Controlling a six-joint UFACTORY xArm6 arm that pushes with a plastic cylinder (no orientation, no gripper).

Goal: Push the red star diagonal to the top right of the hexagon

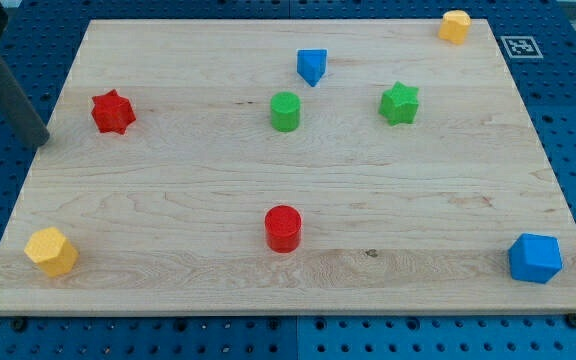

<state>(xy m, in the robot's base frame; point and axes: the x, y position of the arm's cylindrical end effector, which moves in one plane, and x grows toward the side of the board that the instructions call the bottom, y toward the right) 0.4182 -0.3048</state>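
Observation:
The red star [113, 111] lies near the board's left side, in its upper half. My tip [40, 141] is at the board's left edge, left of and slightly below the red star, apart from it. A yellow hexagon [51, 251] sits at the bottom left corner, well below the star. A second yellow hexagon-like block [455, 26] sits at the top right corner.
A blue triangle-like block [311, 67], a green cylinder [285, 111] and a green star [399, 103] lie in the upper middle. A red cylinder [283, 228] lies bottom centre. A blue block [535, 258] sits at the bottom right. The wooden board [198, 190] rests on blue pegboard.

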